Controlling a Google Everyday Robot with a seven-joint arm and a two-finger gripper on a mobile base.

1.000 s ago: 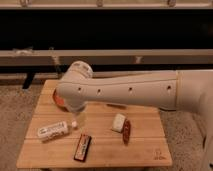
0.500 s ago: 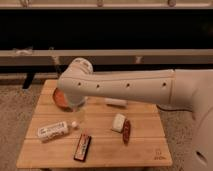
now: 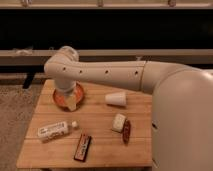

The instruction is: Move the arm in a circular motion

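The arm (image 3: 115,75) is large, white and glossy, with small dark screw holes. It reaches from the bulky segment at the right (image 3: 182,120) across the wooden table (image 3: 100,127) to a rounded joint at the upper left (image 3: 62,60). From that joint it bends down to a narrow pale tip, the gripper (image 3: 72,103). The gripper hangs over an orange bowl (image 3: 61,97) at the table's back left.
A white cup (image 3: 116,99) lies on its side behind the table's middle. A white bottle (image 3: 55,130) lies at the front left, with a dark snack bar (image 3: 83,146) beside it. A small white packet (image 3: 119,121) and a brown item (image 3: 127,131) lie right of centre. A dark shelf runs behind.
The arm has moved back over the table and its rounded joint has shifted to the left. The white cup, hidden under the arm before, now shows.
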